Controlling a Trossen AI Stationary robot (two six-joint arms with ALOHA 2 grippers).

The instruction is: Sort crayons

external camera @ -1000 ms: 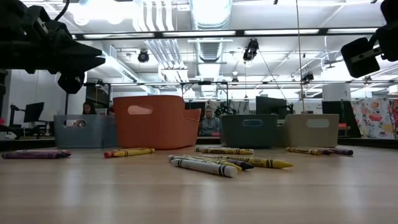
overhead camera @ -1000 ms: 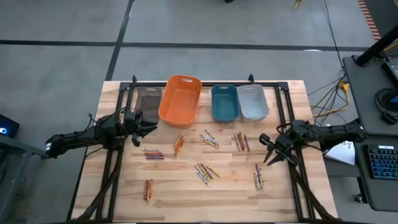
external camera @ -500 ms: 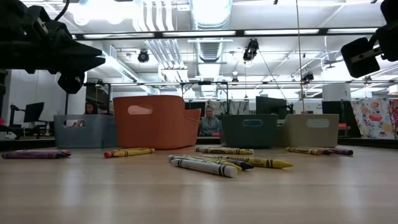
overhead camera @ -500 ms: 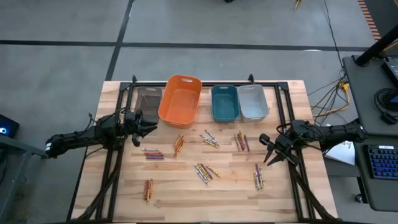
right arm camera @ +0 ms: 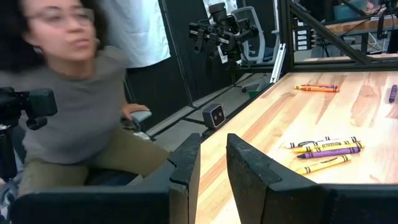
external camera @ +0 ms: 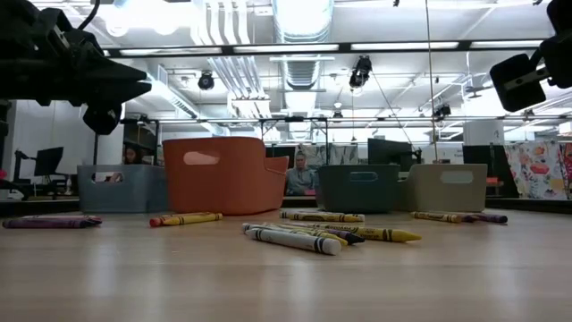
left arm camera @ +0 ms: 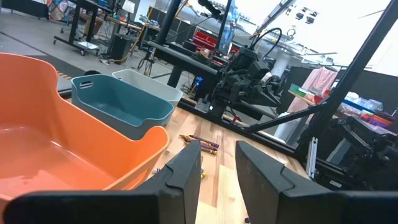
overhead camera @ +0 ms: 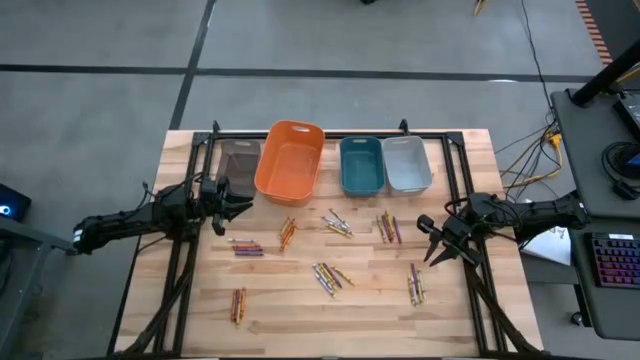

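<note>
The wooden bench (overhead camera: 300, 300) carries four bins along its 12 o'clock edge: a brown bin (overhead camera: 238, 160), a large orange bin (overhead camera: 290, 160), a teal bin (overhead camera: 361, 165) and a grey bin (overhead camera: 405, 163). The crayons (overhead camera: 327, 275) lie scattered in small clusters across the middle of the bench, below the bins, none inside a bin. The left claw (overhead camera: 226, 208) hovers at 9 o'clock beside the orange bin, its fingers narrowly parted and holding nothing. The right claw (overhead camera: 432, 247) hangs at 3 o'clock, likewise slightly parted and empty. A seated person (right arm camera: 74, 99) shows beyond the bench edge.
</note>
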